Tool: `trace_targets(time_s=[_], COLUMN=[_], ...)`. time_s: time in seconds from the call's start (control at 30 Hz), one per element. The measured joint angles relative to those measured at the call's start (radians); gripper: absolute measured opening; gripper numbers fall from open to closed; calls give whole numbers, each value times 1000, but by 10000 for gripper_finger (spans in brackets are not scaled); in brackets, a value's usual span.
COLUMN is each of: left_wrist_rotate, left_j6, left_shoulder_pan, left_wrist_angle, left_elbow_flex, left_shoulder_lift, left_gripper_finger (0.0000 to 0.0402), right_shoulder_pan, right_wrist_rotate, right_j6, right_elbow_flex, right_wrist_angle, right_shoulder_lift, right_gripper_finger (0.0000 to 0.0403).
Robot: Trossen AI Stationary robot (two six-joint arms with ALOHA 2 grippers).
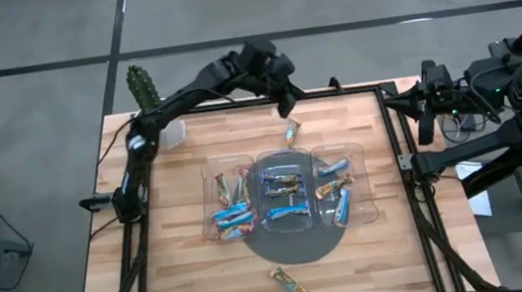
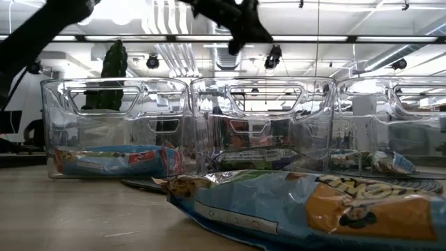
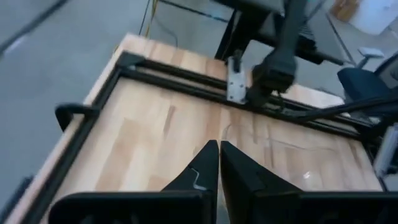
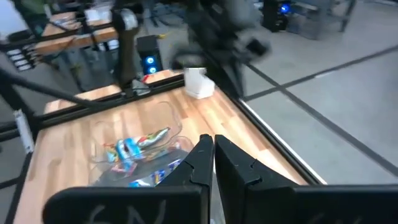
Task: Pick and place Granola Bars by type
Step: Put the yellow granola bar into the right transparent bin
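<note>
Three clear bins (image 1: 282, 155) stand side by side mid-table and hold several granola bars (image 1: 233, 215), blue and brownish-gold. One loose bar (image 1: 291, 132) lies on the wood just behind the middle bin. Another bar (image 1: 290, 284) lies near the front edge and fills the low view's foreground (image 2: 300, 206). My left gripper (image 1: 288, 109) hangs above the far edge, just beyond the loose bar, shut with nothing between its fingers (image 3: 217, 163). My right gripper (image 4: 208, 149) waits shut above the table's far right corner.
A grey round mat (image 1: 298, 246) lies under the bins and sticks out in front. A green cactus (image 1: 141, 86) and a small white object (image 1: 172, 134) stand at the far left corner. A black frame rail (image 1: 396, 149) runs around the table. Bare wood lies left and right of the bins.
</note>
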Motion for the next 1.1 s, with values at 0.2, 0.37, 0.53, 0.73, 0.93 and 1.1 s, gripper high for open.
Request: trace_targets(time_s=[0.2, 0.37, 0.53, 0.73, 0.93, 1.1], left_wrist_rotate=[-3, -43, -62, -80, -82, -91], left_j6=[81, 113, 100, 25, -122, -148], left_shoulder_pan=[-5, 1, 0, 0, 0, 0], left_wrist_angle=[-53, -71, 20, 202, 388, 434], left_elbow_flex=[-15, -129, -378, -744, -1032, -1177], left_shoulder_lift=[-168, -327, -519, -750, -965, -1110], left_gripper_finger=[0, 0, 0, 0, 0, 0], right_shoulder_pan=[0, 0, 0, 0, -3, -79], right_wrist_rotate=[71, 133, 154, 187, 188, 180], right_j6=[28, 3, -57, -16, -33, -72], right_elbow_flex=[-1, -1, -1, -1, -1, 12], right_wrist_angle=[-1, 0, 0, 14, 24, 68], right_shoulder_lift=[19, 33, 65, 120, 199, 250], right_gripper_finger=[8, 8, 8, 8, 36, 105])
